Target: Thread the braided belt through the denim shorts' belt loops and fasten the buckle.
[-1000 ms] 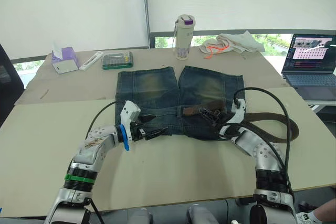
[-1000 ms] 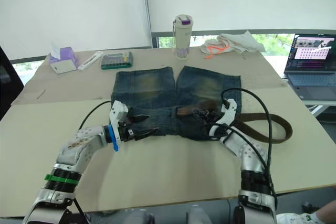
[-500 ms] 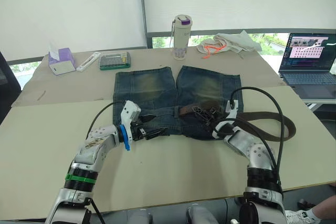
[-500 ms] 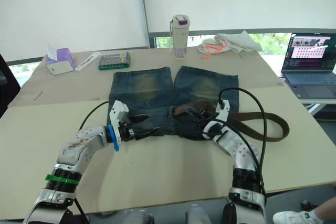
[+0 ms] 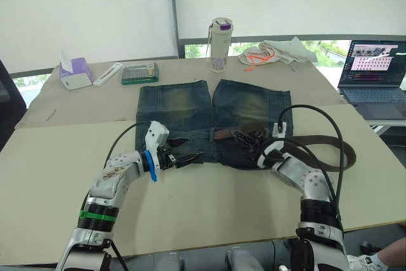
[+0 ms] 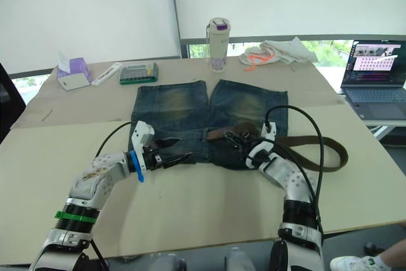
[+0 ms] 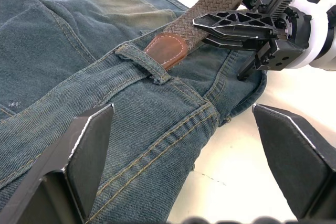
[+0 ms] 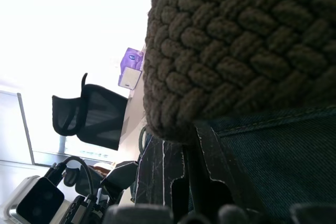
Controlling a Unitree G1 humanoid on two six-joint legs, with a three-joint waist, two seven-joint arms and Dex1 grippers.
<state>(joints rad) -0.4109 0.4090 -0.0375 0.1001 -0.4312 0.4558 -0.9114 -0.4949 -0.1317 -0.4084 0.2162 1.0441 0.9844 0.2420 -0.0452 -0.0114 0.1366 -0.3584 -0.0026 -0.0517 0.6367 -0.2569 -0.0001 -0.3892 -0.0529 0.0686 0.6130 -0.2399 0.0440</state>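
The shorts [image 5: 214, 120] lay flat on the surface [image 5: 209, 207]. The right tool [image 7: 231, 24], clamped on the belt [image 7: 207, 14], should feed its tip low through the loop [image 7: 144, 62]; the left tool [image 5: 187, 157] gaped nearby.

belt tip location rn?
In the left wrist view the braided belt's leather tip sits on the denim shorts' waistband, poking into a belt loop, with the right gripper clamped on the belt just behind it.
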